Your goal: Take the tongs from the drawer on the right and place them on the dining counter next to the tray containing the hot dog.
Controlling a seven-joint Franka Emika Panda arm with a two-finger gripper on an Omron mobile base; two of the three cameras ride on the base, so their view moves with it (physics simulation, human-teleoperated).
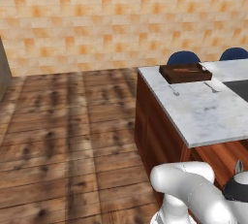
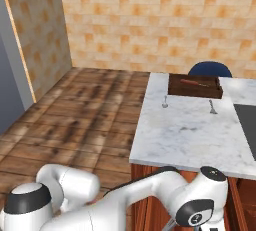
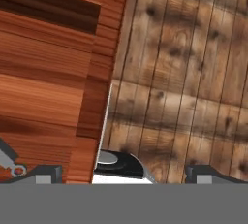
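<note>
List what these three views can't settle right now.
- Tongs: whereabouts hidden in every view.
- Drawer, open or closed: hand view is too close to the wooden island side to tell.
- Hot dog: thin reddish streak in the tray, too small for detail.

Two base views flanking the arm, both facing dining counter [image 1: 203,106], hand view close on floorboards [image 3: 184,72]

Around me: an orange-tan tiled wall [image 1: 97,19]; worn wooden plank floor [image 1: 63,136]; two blue stools [image 1: 183,57] — a grey panel [image 2: 10,75] left.
</note>
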